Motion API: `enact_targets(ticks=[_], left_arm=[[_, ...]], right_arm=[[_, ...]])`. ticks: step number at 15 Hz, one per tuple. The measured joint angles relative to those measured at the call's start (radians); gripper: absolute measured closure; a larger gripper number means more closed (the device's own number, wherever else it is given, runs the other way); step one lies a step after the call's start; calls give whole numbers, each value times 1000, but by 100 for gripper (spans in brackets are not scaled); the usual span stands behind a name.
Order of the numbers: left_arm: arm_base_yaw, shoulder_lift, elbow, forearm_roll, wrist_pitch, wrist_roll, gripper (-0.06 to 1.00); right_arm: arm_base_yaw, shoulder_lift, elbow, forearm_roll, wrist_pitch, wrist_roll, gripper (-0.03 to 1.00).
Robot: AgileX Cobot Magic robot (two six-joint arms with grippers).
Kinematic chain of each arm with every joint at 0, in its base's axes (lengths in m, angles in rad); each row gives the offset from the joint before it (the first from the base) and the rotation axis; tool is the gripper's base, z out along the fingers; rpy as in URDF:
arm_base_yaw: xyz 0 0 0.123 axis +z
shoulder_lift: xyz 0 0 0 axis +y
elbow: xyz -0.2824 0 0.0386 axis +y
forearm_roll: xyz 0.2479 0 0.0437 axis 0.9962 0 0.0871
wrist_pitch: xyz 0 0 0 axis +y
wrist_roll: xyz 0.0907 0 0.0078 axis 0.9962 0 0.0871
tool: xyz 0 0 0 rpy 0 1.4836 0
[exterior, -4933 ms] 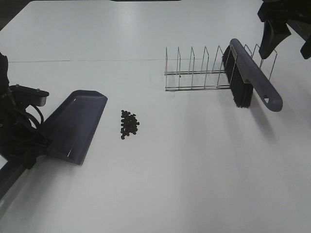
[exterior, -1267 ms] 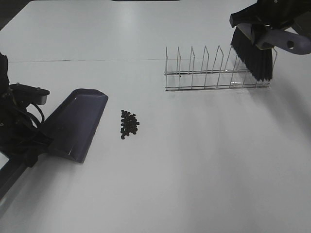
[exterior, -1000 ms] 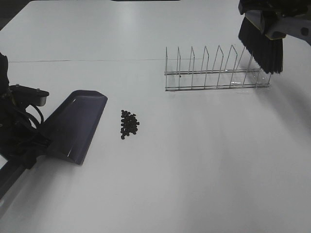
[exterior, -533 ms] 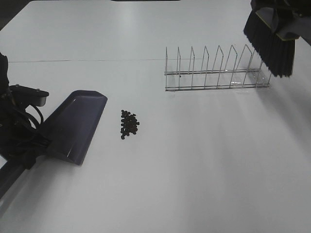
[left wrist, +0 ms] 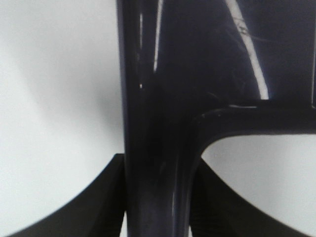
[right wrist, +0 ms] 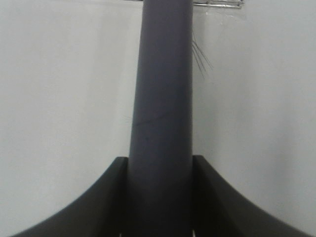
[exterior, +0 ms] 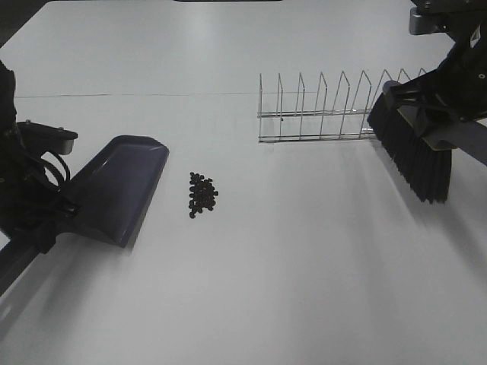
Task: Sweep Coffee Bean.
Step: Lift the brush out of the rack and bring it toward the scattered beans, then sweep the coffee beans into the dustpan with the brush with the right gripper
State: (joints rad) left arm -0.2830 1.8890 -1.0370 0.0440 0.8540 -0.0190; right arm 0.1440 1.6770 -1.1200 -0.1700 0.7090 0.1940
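From above, my brush (exterior: 415,148) had dropped from over the rack (exterior: 319,114) to beside its end, the beans (exterior: 202,194) clustered near the dustpan (exterior: 122,190); the left wrist showed my left gripper (left wrist: 158,197) clamping the dustpan's handle, the right wrist my right gripper (right wrist: 160,197) clamping the brush's.

Desk (exterior: 266,304) is seen as plain white, no pattern. Dustpan (exterior: 122,190), nr left edge: glossy purple-grey w/ pale glints. Coffee beans (exterior: 202,194): dark brown-black. Wire rack (exterior: 319,115): silver. Brush (exterior: 412,152), nr right edge: black bristles, purple-grey back.
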Motion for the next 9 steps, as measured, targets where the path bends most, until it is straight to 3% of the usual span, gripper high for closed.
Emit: enact_targets(ticks=[3,4,5,9], left_arm=[[-46,46,-71,34,50,0,61],[-100,124,-130,83,97,-44,61],[-120,155,-156,103,122,-70,61],[-162,209,-230,119,176,-87,61]], right_arm=[[107,0,0,-52,-30,16,66],[198,20,0,-142,-46,106,66],[231,43,0,-207,-38,166,66],[361,117,0,-366,-2,266,66]])
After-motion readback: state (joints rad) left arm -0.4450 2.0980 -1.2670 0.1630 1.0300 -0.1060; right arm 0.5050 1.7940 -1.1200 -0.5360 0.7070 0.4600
